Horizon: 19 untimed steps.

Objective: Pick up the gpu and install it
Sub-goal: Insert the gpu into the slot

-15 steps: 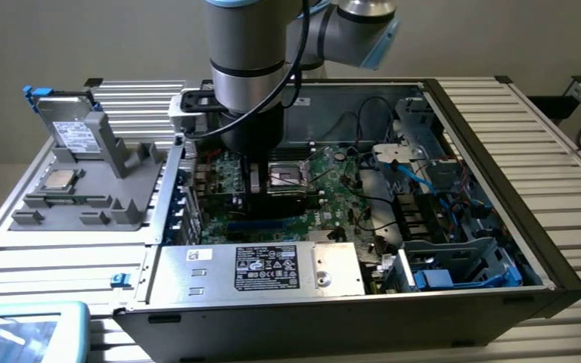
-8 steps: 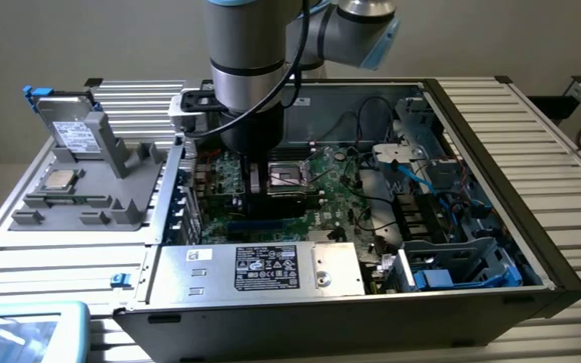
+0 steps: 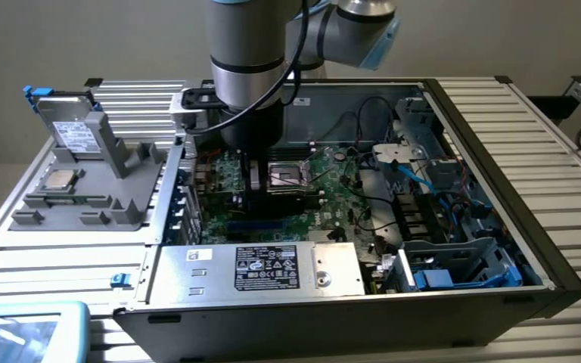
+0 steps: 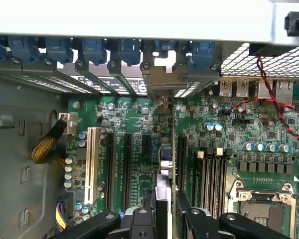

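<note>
Jaws look clenched on the gpu (image 4: 163,164), a small flat green circuit card seen edge-on, with one black finger (image 4: 139,224) on each side of it. So pick-up is done and, by my read, we're in the install step.

The card stands on edge over the large green motherboard (image 4: 134,114). It lines up with one of the long black expansion slots (image 4: 111,169), well to the right of the white slot (image 4: 93,164), with other black slots between. Can't tell whether the edge connector is in the slot or just above it.

Past that, a folded silver bracket (image 4: 162,82) sits at the rear wall in line with the card, under the row of blue retention clips (image 4: 94,47). It's probably the card's own end plate.

In the exterior view the grey robot arm (image 3: 250,68) reaches straight down into the open black computer case (image 3: 492,113), next to the square metal CPU socket (image 3: 290,175). The silver labelled power supply box (image 3: 260,268) sits clear of it.

Seating calls for the card square to the slot, the bracket inside its rear opening, and a straight, even push. A tilted card could jam.
</note>
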Motion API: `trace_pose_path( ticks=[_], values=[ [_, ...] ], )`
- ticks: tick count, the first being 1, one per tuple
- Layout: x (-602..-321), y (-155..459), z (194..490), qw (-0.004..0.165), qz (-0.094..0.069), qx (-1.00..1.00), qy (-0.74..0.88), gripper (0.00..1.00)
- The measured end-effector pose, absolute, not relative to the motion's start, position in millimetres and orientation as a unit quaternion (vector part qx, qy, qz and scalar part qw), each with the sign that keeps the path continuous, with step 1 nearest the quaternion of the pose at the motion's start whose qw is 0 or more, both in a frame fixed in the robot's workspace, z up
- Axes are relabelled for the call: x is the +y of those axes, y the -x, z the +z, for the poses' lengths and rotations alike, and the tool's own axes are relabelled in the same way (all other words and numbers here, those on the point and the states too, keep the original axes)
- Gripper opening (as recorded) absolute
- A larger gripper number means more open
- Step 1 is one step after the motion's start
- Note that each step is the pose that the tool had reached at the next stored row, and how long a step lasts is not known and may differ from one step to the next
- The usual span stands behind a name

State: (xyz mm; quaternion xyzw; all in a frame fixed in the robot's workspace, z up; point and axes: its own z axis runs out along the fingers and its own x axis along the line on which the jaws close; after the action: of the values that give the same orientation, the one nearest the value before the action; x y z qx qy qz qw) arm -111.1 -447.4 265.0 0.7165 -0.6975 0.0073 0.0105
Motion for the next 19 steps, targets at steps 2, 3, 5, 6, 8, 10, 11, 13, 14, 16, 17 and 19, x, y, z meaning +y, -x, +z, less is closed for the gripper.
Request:
trace_pose_path(
  ticks=[2,3,5,6,8,10,11,13,14,16,17,19],
  values=[
    [-447.4,113.1,264.3,0.011,0.007,-0.697,-0.716,0.27],
    [-447.4,114.3,263.8,0.011,0.007,-0.697,-0.716,0.27],
    [-447.4,114.6,263.6,0.011,0.007,-0.697,-0.716,0.27],
    [-447.4,114.6,263.6,0.011,0.007,-0.697,-0.716,0.27],
    [-447.3,115.9,262.8,0.011,0.007,-0.697,-0.716,0.27],
    [-447.3,116.4,262.4,0.011,0.007,-0.697,-0.716,0.27],
    [-447.3,116.4,262.4,0.011,0.007,-0.697,-0.716,0.27],
    [-447.3,116.5,262.4,0.011,0.007,-0.697,-0.717,0.27],
    [-447.3,116.5,261.9,0.011,0.007,-0.697,-0.717,0.27],
    [-447.3,116.9,259.3,0.011,0.007,-0.697,-0.716,0.27],
    [-447.3,116.9,259.1,0.011,0.007,-0.697,-0.717,0.27],
    [-447.3,117.1,259.1,0.011,0.007,-0.697,-0.716,0.27]
  ],
)
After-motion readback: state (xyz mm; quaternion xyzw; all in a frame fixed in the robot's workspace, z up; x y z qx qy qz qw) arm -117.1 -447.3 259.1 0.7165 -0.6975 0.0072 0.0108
